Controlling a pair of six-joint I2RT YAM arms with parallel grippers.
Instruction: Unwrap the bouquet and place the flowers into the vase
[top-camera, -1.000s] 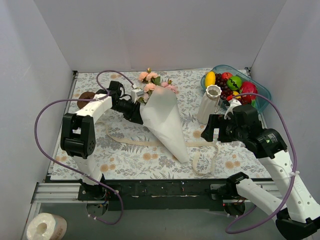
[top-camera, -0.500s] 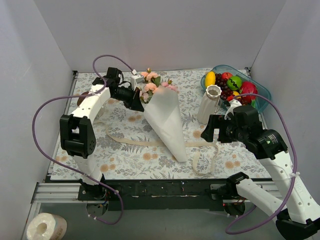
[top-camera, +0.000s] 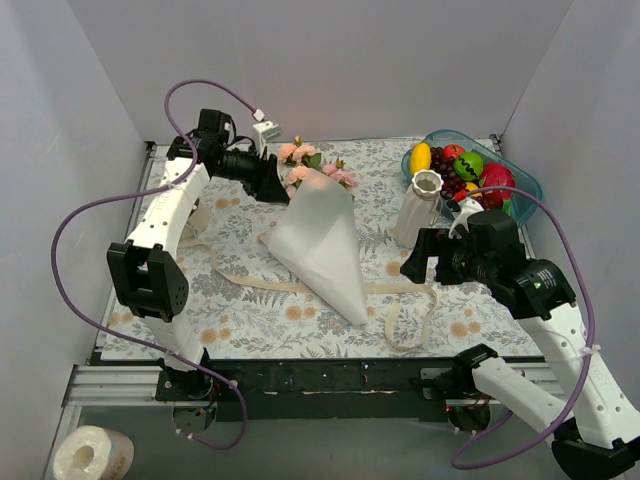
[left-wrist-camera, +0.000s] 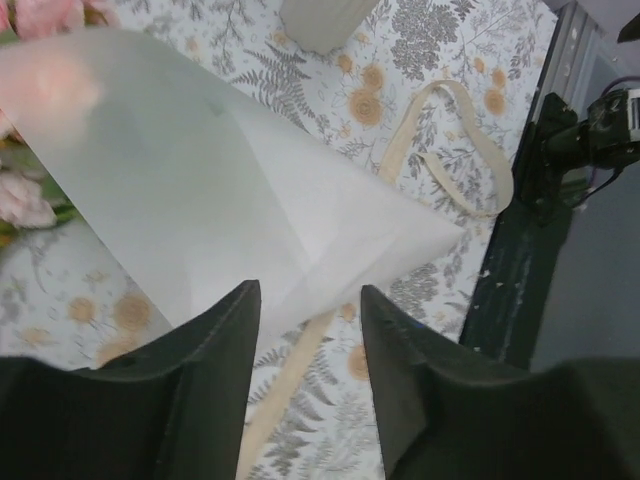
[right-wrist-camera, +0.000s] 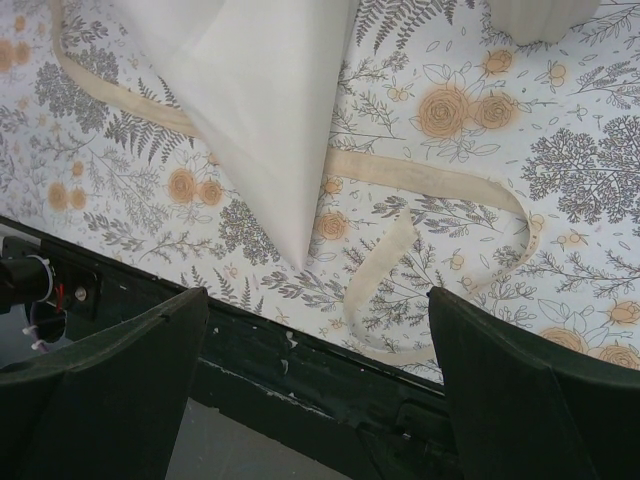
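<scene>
Bouquet (top-camera: 322, 245) tip points near-right.

The bouquet (top-camera: 322, 250) lay mid-table (top-camera: 250, 328), its flowers (top-camera: 303, 160) toward the back and its tip toward the near edge. The vase (top-camera: 418, 208) stood near its right, a bowl (top-camera: 527, 185) just behind and right of the vase. A ribbon (top-camera: 405, 318) ran under the bouquet and looped before the vase.

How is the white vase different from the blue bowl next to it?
The vase is white and ribbed; the bowl is see-through blue. The vase stands tall and narrow; the bowl is low and wide. The vase has no flowers in it, while the bowl is piled with colourful fruit. Both sit side by side on the flowery table cover, at the far right.
</scene>
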